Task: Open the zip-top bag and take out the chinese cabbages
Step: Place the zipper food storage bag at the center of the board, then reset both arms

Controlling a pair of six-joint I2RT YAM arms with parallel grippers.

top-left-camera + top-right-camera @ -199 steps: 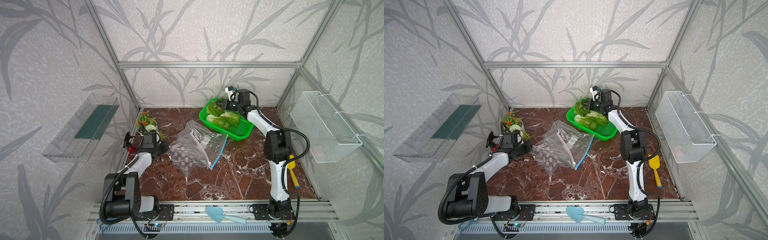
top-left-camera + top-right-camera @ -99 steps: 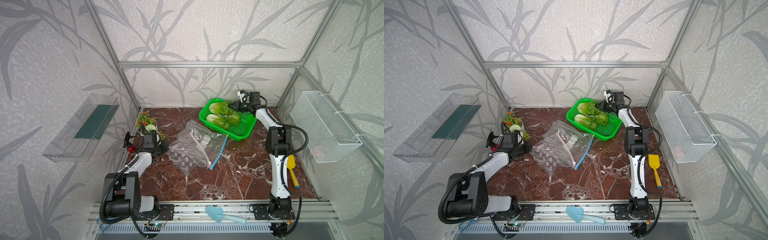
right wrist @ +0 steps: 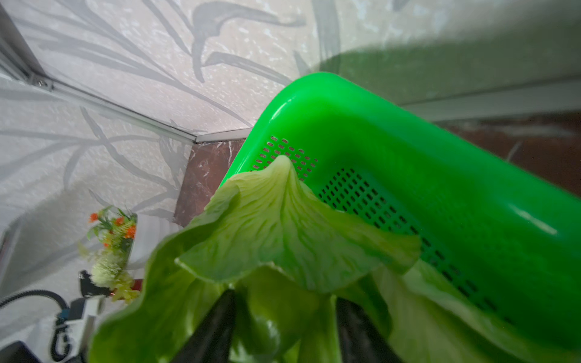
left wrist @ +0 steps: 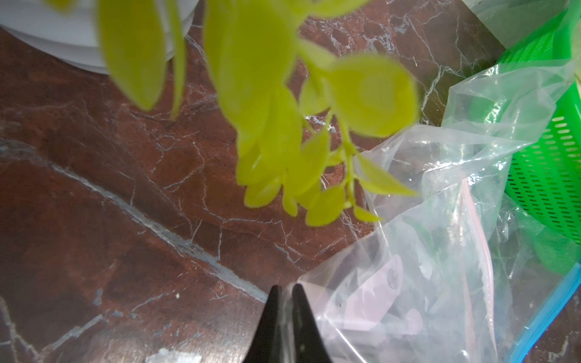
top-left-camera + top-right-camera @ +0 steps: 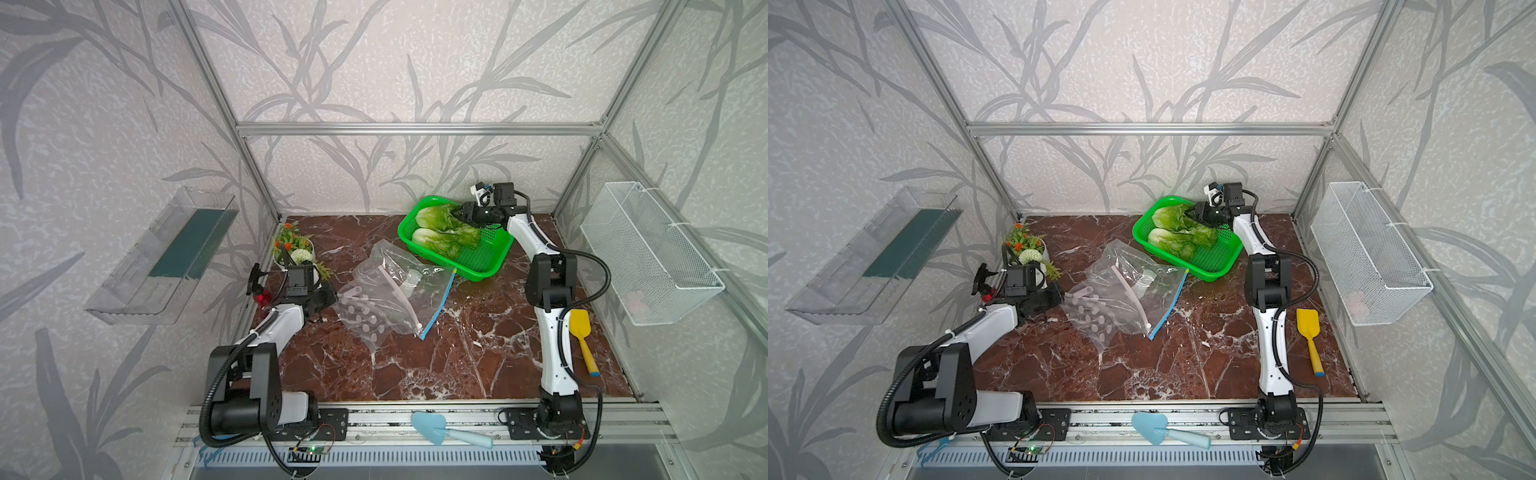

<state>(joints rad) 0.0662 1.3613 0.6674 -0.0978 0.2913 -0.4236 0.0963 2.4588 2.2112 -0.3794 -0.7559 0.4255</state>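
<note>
Wide apart, the right claw (image 3: 283, 327) hangs over the far-right green basket (image 5: 478, 275), its two fingers straddling a crinkly leaf of the chinese cabbages (image 5: 438, 243). These lie in that basket, not in the zip-top bag (image 5: 386, 299). The left claw (image 4: 284, 292) is narrowed to a slit on a corner of the bag's film, at mid-left just beside the potted flowers (image 5: 293, 245). The risk on the right is that leaf between the fingers: a pull-away that catches it could drag a head over the rim or shove the light basket along the table (image 5: 415, 365). On the left, the flower sprigs hang just ahead of the wrist, so a careless lift could snag them or tip the pot. Film clinging to the tips could also haul the limp bag along. Counted from big to small, there are:

- one marble table and two arms
- one wire basket (image 5: 648, 253) on the right wall
- one clear shelf (image 5: 166, 257) on the left wall
- one green basket
- one bag, with no green visible inside
- two of the chinese cabbages plain in both top views; leaves under the right claw may be a third, I cannot tell
- one pot of flowers
- one yellow shovel (image 5: 579, 328) at near right
- one blue trowel (image 5: 432, 426) on the front rail
</note>
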